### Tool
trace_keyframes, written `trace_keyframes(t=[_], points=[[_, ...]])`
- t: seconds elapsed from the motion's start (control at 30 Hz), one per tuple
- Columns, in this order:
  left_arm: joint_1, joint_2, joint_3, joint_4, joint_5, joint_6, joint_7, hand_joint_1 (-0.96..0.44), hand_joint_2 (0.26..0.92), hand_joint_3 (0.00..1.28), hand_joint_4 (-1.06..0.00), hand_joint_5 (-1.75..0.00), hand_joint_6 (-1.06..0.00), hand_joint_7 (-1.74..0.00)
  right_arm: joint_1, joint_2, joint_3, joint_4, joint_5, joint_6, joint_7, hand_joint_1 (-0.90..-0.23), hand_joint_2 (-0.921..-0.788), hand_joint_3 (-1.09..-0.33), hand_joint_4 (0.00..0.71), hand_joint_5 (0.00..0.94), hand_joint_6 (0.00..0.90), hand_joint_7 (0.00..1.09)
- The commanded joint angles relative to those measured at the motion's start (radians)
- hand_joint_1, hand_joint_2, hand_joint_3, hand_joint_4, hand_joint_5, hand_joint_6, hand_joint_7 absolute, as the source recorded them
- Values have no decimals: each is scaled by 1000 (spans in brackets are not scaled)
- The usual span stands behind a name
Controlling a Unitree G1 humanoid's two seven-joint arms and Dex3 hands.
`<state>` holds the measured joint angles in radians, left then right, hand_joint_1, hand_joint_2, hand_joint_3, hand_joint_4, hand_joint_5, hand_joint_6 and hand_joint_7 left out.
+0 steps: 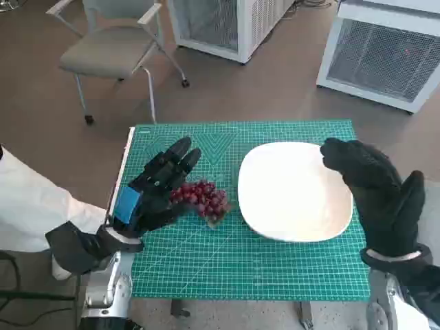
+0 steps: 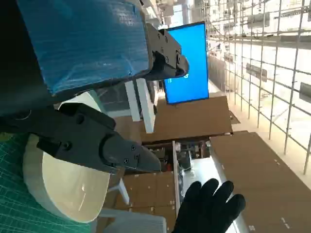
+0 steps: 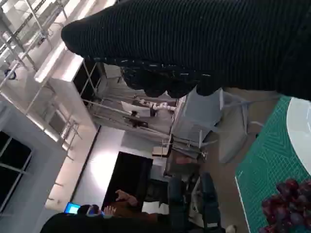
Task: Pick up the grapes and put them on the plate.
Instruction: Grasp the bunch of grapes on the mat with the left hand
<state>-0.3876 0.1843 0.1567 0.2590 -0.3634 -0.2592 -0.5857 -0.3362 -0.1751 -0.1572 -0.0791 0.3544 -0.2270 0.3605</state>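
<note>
I see dark red grapes (image 1: pixel 201 197), a white plate (image 1: pixel 294 192), a green gridded mat (image 1: pixel 240 261), blue tape on my black left robot hand (image 1: pixel 155 189), and a grey chair (image 1: pixel 113 48).

right hand (image 3: pixel 204 43): the black knitted glove fills the upper part of the picture as a broad dark band; nothing shows in it, and its fingers cannot be made out.
mat (image 3: pixel 265 162): green cutting mat with a pale grid, at the picture's right edge.
plate (image 3: pixel 300 131): only a white curved edge shows, lying on the mat.
grapes (image 3: pixel 286 206): dark red bunch on the mat in the lower right corner, apart from the plate's edge.
chair (image 3: pixel 214 116): grey, with pale legs, on the brown floor beyond the mat.
person (image 3: pixel 97 218): a dark seated figure far off, beside a small blue screen (image 3: pixel 73 208).
</note>
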Motion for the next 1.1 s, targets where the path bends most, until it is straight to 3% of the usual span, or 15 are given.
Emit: trace_keyframes(t=[0.03, 1.1], points=[[10, 3, -4, -5, 7, -3, 3, -467, 906, 0, -275, 0, -389, 0, 12, -2, -6, 16, 9, 8, 4, -491, -921, -571, 387, 559, 188, 932], [3, 5, -5, 0, 8, -1, 7, -463, 906, 0, -265, 0, -387, 0, 14, 3, 0, 6, 4, 16, -3, -493, -921, -569, 386, 564, 198, 930]])
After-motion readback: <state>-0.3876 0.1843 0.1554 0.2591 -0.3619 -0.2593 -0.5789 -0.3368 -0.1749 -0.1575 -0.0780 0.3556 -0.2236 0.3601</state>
